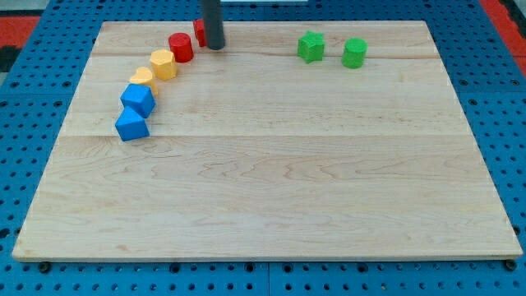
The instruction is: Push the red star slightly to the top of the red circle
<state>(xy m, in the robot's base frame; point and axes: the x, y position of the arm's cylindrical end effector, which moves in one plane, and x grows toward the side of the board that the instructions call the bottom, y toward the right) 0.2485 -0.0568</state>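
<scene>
The red circle (181,46) sits near the board's top edge, left of centre. The red star (199,31) lies just up and right of it and is mostly hidden behind my rod; only its left part shows. My tip (214,46) rests on the board right beside the star, on its right side, level with the red circle and a short way to its right.
A yellow hexagon (163,63), a yellow heart (142,78), a blue block (137,99) and a blue block (131,125) curve down-left from the red circle. A green star (311,46) and a green circle (354,52) sit at top right. The wooden board (271,189) lies on a blue pegboard.
</scene>
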